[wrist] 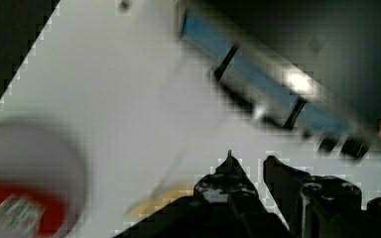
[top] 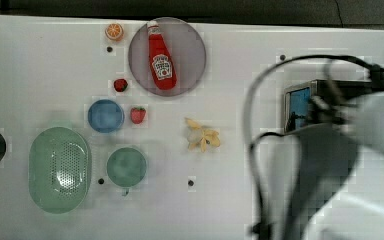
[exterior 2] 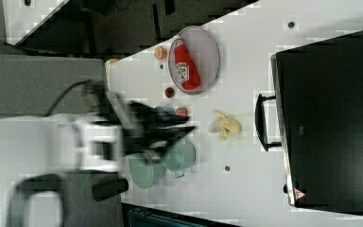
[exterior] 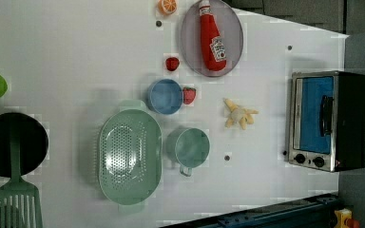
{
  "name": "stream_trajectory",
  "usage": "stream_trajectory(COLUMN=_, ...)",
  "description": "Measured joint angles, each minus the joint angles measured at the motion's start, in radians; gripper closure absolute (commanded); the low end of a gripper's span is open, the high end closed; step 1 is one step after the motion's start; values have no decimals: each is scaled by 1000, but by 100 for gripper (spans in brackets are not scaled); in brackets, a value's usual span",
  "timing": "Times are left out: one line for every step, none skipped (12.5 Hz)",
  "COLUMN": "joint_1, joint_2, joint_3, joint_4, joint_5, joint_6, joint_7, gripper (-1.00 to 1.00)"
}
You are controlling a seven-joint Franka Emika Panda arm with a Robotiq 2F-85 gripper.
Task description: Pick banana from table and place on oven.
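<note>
On the table, banana (top: 202,136): it lies flat on the white table (top: 260,60), just right of centre in the top view, with its peel strips splayed out like a star and nothing touching it.
Banana against oven: in the left view the banana (exterior: 237,115) sits at mid-height, well to the left of the oven (exterior: 330,121), with bare table between them.
Oven: it stands at the right edge of the left view, with a black top, silver front frame, bluish glass door, a dark handle and two black knobs. In the right view its black top (exterior 2: 331,123) takes up the right side of the frame, and the banana (exterior 2: 224,124) lies just left of the door handle.
My gripper (wrist: 250,166): in the wrist view my two dark fingers stand a narrow gap apart with nothing between them, so I hold nothing.
My arm (top: 330,165): a blurred grey shape at the lower right of the top view, overlapping the oven (top: 297,105).
Upper centre of the top view: a red ketchup bottle (top: 161,57) lies on a grey plate (top: 187,45).
Left half of the top view: an orange slice (top: 114,31), two strawberries (top: 120,85) (top: 138,115), a blue bowl (top: 105,115), a green colander (top: 60,169) and a green cup (top: 126,166).
</note>
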Motion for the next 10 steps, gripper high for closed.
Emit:
stream_trajectory(joint_1=-9, joint_2=56, joint_3=-70, joint_4=1, joint_5=-5, joint_6=45, joint_7=-85, gripper=59)
stream_trajectory(joint_1=-19, joint_2=116, joint_3=-134, joint_4=-2, joint_5=-24, joint_6=92, joint_7=-166, gripper=59)
stream_trajectory(joint_1=-37, joint_2=177, joint_3=-177, joint_4=-11, joint_5=-30, joint_6=122, joint_7=-247, gripper=59)
stream_trajectory(joint_1=-64, joint_2=230, joint_3=-198, joint_4=-21, joint_5=-25, joint_6=165, joint_7=-321, gripper=59)
stream_trajectory(joint_1=-73, joint_2=270, joint_3=-222, joint_4=-33, joint_5=-7, joint_6=222, joint_7=-393, gripper=59)
stream_trajectory(joint_1=-70, joint_2=300, joint_3=-249, joint_4=-39, joint_5=28, joint_6=244, joint_7=-447, gripper=59)
stream_trajectory(joint_1=-71, joint_2=317, joint_3=-263, joint_4=-41, joint_5=66, joint_6=243, joint_7=-479, gripper=59)
stream_trajectory(joint_1=-74, joint_2=322, joint_3=-265, joint_4=-39, joint_5=78, joint_6=250, joint_7=-499, gripper=50)
stream_trajectory(joint_1=-73, joint_2=318, joint_3=-265, joint_4=-38, joint_5=77, joint_6=264, joint_7=-521, gripper=29)
stream_trajectory(joint_1=-69, joint_2=311, joint_3=-265, joint_4=-38, joint_5=81, joint_6=281, joint_7=-549, gripper=8)
